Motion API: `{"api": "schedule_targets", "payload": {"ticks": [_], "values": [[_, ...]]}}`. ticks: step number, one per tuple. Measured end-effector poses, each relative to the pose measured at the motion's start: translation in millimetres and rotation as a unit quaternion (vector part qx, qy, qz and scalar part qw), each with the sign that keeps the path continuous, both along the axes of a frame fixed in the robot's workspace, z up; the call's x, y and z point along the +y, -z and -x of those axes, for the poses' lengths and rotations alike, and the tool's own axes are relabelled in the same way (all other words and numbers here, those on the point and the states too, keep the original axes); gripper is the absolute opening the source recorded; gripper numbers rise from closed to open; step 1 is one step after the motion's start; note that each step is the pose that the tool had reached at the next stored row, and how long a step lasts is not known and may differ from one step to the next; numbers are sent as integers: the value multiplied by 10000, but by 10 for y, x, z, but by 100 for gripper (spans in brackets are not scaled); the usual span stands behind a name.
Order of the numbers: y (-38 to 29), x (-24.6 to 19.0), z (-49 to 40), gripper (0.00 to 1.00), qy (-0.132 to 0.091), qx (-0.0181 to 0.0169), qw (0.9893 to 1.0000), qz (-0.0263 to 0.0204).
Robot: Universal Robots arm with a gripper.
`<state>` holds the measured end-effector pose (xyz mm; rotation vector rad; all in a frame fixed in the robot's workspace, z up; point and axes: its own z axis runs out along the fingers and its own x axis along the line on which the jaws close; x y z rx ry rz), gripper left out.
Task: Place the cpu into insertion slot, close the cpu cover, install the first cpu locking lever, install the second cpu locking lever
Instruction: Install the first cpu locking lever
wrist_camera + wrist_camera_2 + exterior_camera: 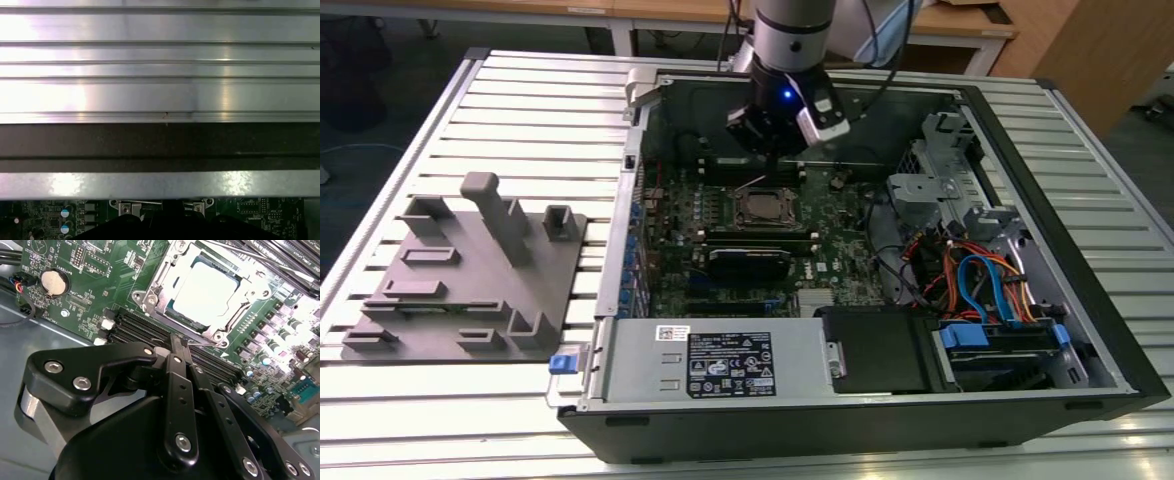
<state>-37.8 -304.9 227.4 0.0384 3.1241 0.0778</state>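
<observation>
I count one cpu [205, 290], one insertion slot [220, 333], one cpu cover [165, 270], one gripper [176, 343]; cpu sits flat inside the insertion slot, cpu cover lying down over its edges; the slot is on the one motherboard [670, 262] inside the one open computer case [854, 435] on the ribbed tabletop [520, 110]; gripper hovers just beside the slot above the memory slots [135, 325], fingers pressed together, nothing visibly between them; one grey fixture [467, 270] lies on the tabletop at the exterior view's left
</observation>
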Motion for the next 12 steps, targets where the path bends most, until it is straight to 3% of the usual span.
{"api": "schedule_targets", "payload": {"ticks": [12], "values": [[68, 0, -6, 10, -2, -2, 10000, 0]]}}
